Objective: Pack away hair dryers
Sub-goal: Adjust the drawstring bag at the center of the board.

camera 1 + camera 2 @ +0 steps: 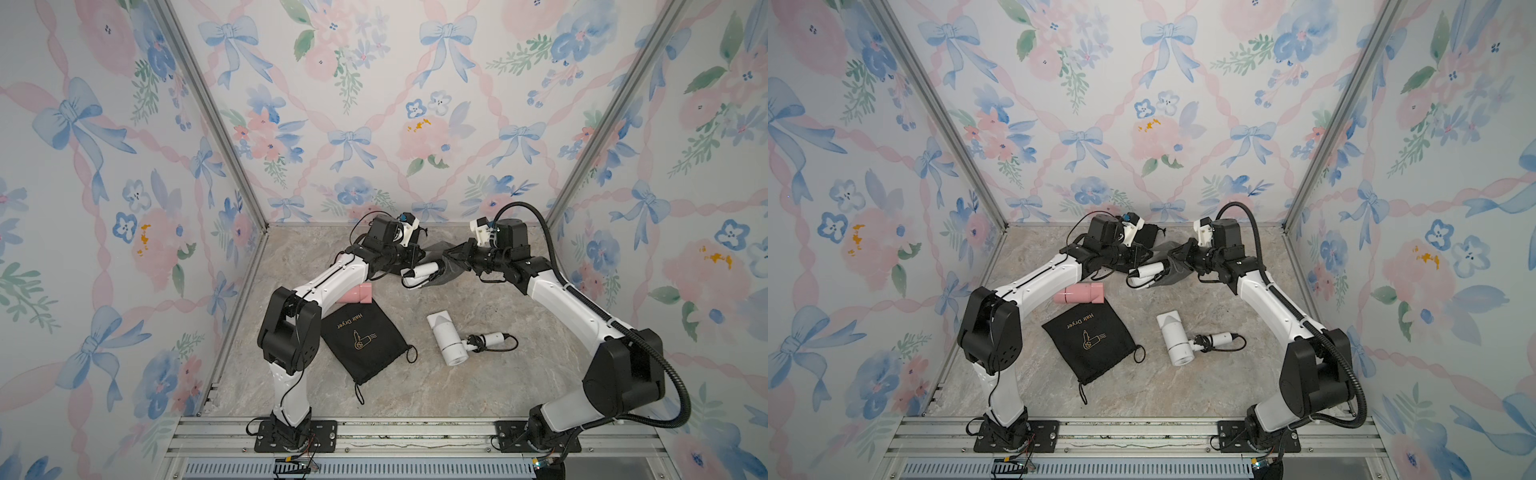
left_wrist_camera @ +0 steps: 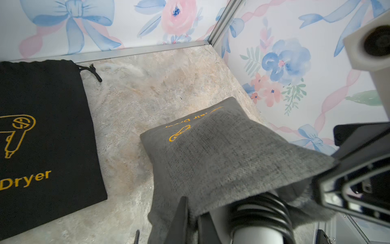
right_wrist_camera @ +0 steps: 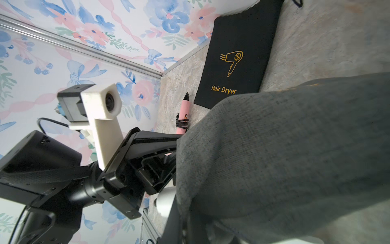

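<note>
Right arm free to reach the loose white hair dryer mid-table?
Probably not yet. The right fingers are shut on the grey fabric pouch. The loose white plastic hair dryer lies uncovered nearby, so the way looks free once they let go.

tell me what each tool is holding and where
The left tool and right tool each pinch the grey pouch at its mouth edge; the white dryer sits half inside.

Grey pouch (image 3: pixel 285 158) bulges, filling near side; left gripper (image 3: pixel 169 145) at its edge, fingertips hidden by fabric. White hair dryer (image 3: pixel 164 202) peeks out beneath. Beyond: black pouch (image 3: pixel 242 42) flat on marble table (image 3: pixel 327 42), pink hair dryer (image 3: pixel 183 112) handle just beside it
</note>
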